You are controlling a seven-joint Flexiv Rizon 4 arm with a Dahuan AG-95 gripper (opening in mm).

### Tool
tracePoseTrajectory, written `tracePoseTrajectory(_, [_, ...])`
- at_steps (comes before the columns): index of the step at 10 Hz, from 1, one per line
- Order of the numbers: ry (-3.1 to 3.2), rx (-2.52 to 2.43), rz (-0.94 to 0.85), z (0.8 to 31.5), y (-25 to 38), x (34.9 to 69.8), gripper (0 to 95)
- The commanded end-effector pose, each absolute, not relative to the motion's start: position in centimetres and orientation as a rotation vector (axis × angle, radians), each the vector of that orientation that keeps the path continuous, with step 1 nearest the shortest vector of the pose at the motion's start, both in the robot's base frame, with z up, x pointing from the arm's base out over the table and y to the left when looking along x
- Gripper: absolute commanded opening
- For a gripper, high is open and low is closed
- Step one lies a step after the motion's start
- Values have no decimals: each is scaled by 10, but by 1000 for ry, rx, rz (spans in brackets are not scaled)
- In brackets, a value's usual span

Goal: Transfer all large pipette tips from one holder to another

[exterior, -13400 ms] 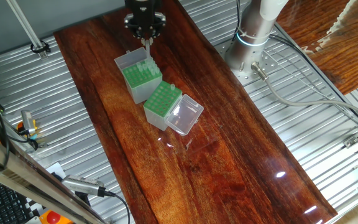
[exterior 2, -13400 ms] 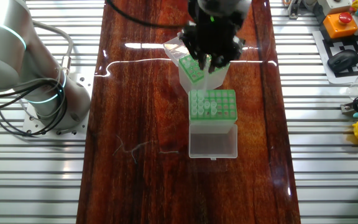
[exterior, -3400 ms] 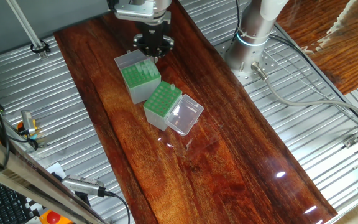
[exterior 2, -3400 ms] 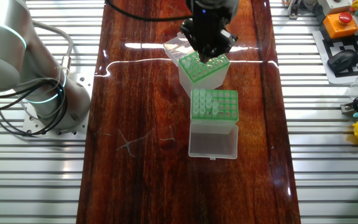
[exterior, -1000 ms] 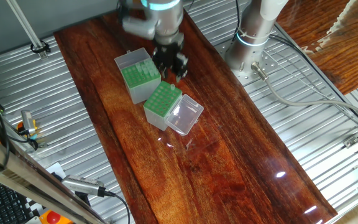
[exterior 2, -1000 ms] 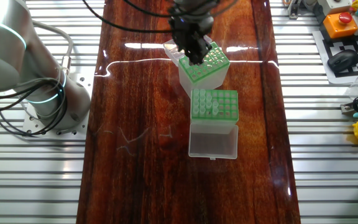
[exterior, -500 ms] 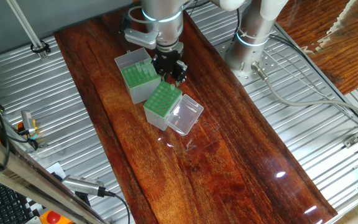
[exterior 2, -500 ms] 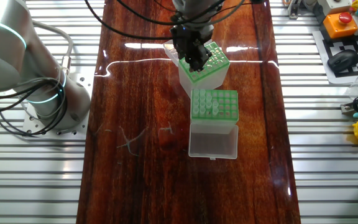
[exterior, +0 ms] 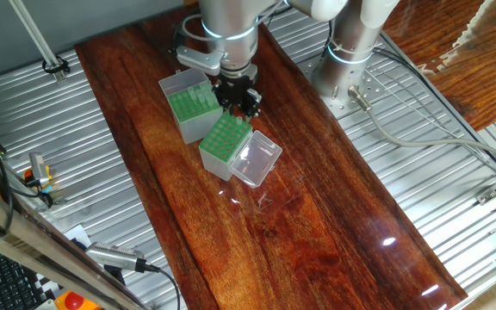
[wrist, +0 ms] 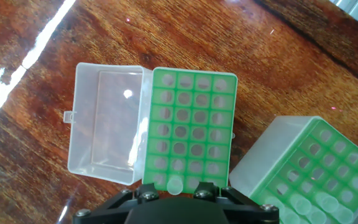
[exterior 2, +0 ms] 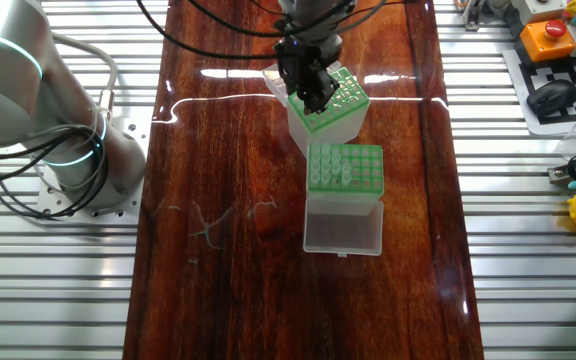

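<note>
The large pipette tips (exterior 2: pixel 334 166) stand in the green rack of the whitish box (exterior 2: pixel 343 170), in the middle of the other fixed view; its clear lid (exterior 2: pixel 342 226) lies open flat on the desk (exterior 2: pixel 228 280), just below the box in that frame. In the hand view the grey box (wrist: pixel 191 127) is in the center, with its lid (wrist: pixel 104 124) to the left, and one round whitish tip top (wrist: pixel 175 184) shows in the lowest row of holes, just above the black claw body at the bottom edge. The grey box (exterior 2: pixel 325 108) stands just above the whitish one in the other fixed view, touching or almost touching it, and more tips sit in the whitish one's green rack, seen in the hand view at the lower right corner (wrist: pixel 303 202). The claw (exterior 2: pixel 313 95) hangs over the near edge of the grey box, at the side that faces the whitish box; in one fixed view it (exterior: pixel 238 99) is in the upper middle, between the two boxes. I cannot tell if its fingers are apart or together, or if they carry a tip.
</note>
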State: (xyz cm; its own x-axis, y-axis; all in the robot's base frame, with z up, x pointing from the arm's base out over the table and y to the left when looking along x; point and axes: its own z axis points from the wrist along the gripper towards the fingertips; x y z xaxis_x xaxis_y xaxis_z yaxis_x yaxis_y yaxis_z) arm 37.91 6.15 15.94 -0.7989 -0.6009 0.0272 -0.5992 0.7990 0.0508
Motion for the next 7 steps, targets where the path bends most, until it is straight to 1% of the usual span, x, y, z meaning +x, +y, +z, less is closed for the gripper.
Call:
tracePoseTrajectory(1, [-2939,979,-53,157,62,379,380])
tracePoseTrajectory(5, [-2944,967,-37,149,61,378,380])
tracePoseTrajectory(7, [-2955,957,-36,146,62,378,0])
